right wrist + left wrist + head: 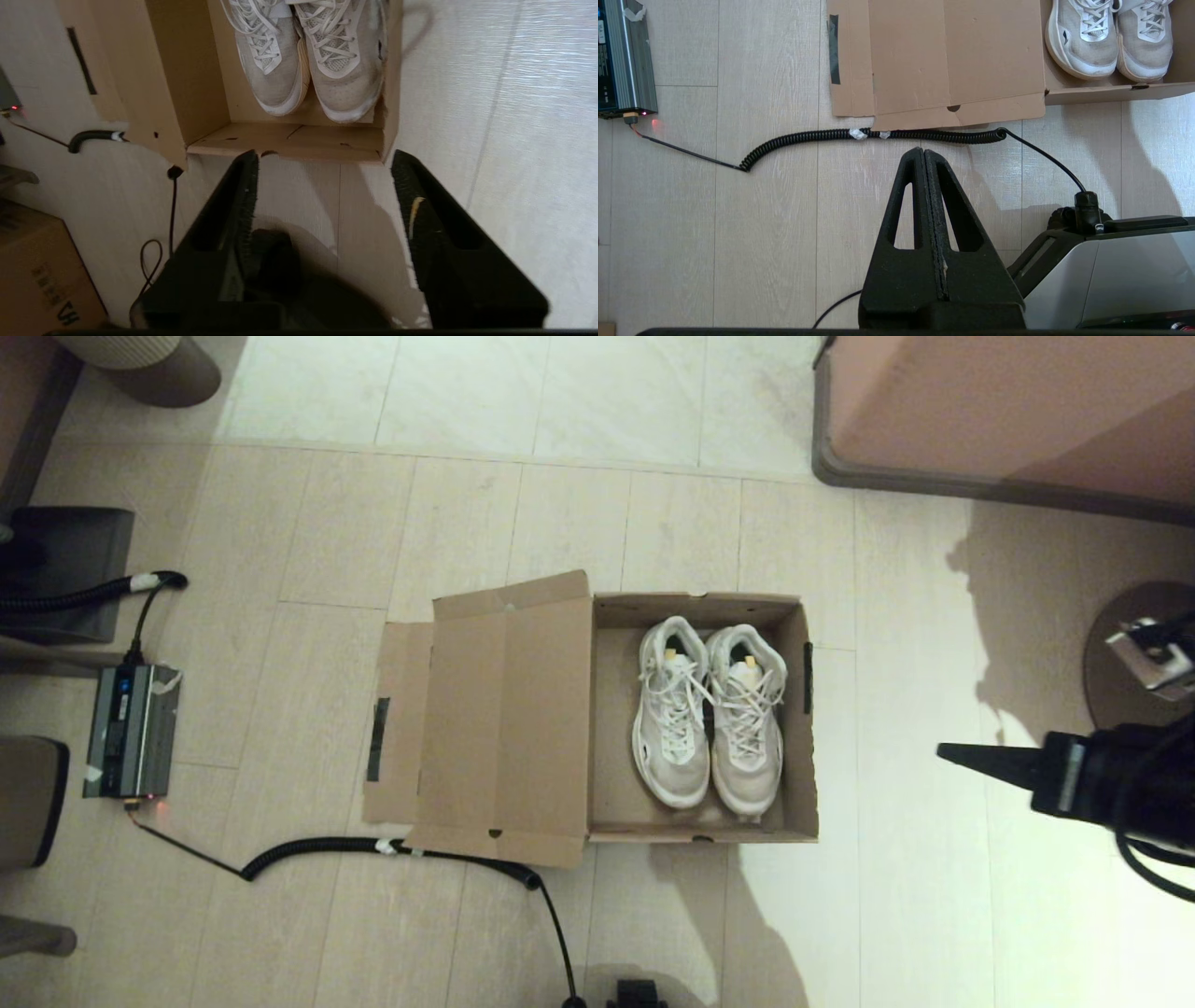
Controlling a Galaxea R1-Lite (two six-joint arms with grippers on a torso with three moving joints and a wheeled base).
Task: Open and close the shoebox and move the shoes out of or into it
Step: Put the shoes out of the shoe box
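The brown cardboard shoebox [702,834] stands open on the floor, its hinged lid [504,719] folded flat to the left with a dark tape strip on the outer flap. Both white sneakers [708,723] lie side by side inside, toes toward me. My right gripper [945,753] hovers to the right of the box, apart from it, pointing left. In the right wrist view it [322,158] is open and empty, with the box's near wall [299,140] and the shoes [303,60] beyond. My left gripper [923,151] is shut and empty over bare floor, short of the lid [952,56].
A coiled black cable [373,847] runs along the lid's near edge to a grey power unit [131,728] at the left. A pink cabinet [1008,411] stands at the back right, and a round brown base [1120,663] behind my right arm. Another cardboard box [42,270] sits nearby.
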